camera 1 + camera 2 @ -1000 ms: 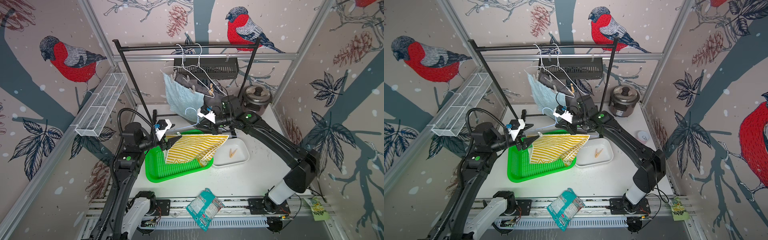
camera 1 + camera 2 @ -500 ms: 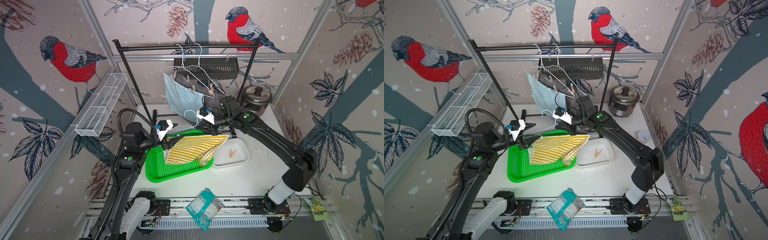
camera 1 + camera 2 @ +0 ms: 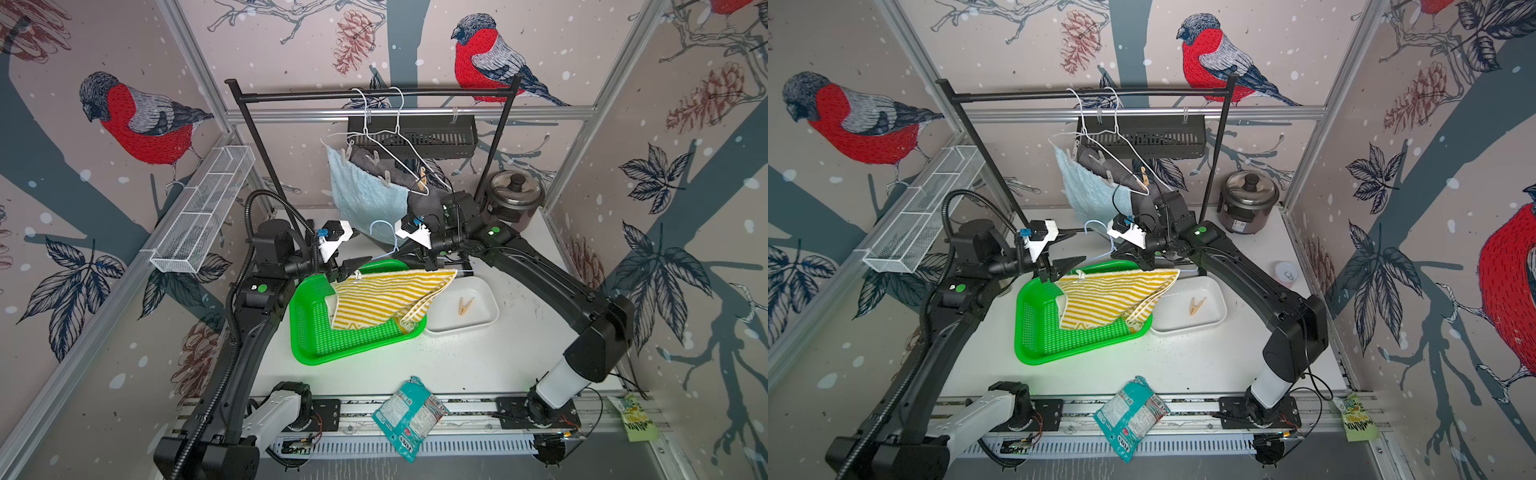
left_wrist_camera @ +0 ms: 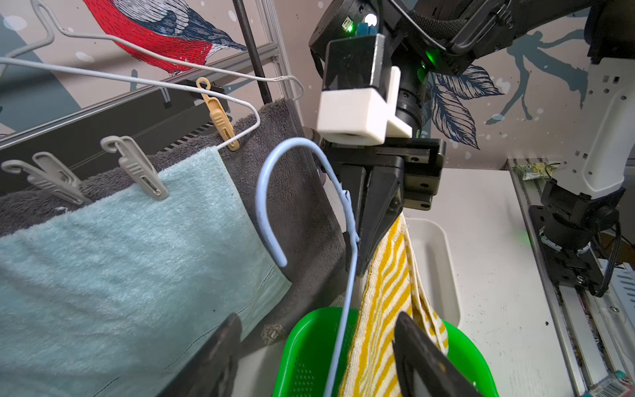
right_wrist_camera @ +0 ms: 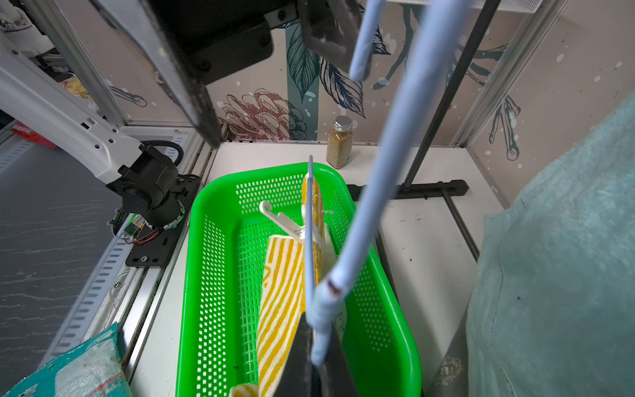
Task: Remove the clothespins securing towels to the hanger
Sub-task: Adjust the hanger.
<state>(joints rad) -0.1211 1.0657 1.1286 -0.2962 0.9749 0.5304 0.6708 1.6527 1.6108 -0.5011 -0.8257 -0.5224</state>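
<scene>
1. Target: the white clothespin (image 5: 283, 219) is clipped over the lower wire of the blue hanger (image 5: 364, 213). It pins the striped towel (image 3: 386, 297) at the hanger end nearest the left arm, above the green basket (image 3: 316, 332).
2. Key relation: the left gripper (image 3: 1080, 247) is the nearer one. In both top views the clothespin sits just beside its tips, a little lower and toward the right arm.
3. Long axis: in the right wrist view the clothespin lies crosswise to the wire, with its biting end on the wire and its tails angled off to one side.
4. Left gripper: the jaws are apart and hold nothing. In the left wrist view the hanger wire and the towel edge pass between the fingers (image 4: 220, 357), with no contact visible. The clothespin does not show in that view, so I cannot confirm whether it is inside the gap.
5. Right gripper (image 4: 362, 251): clamped on the hanger's twisted neck, holding hanger and towel aloft.
6. Judgement: the next move likely needs the left jaws lowered across the tails, squeezing crosswise to the clothespin's length.
7. Elsewhere: grey pegs (image 4: 137, 165) and a tan peg (image 4: 220, 117) hold the light blue towel (image 4: 120, 257) and the dark grey towel (image 4: 299, 192) on the rack. One wooden peg (image 3: 465, 305) lies in the white tray (image 3: 486, 320).
</scene>
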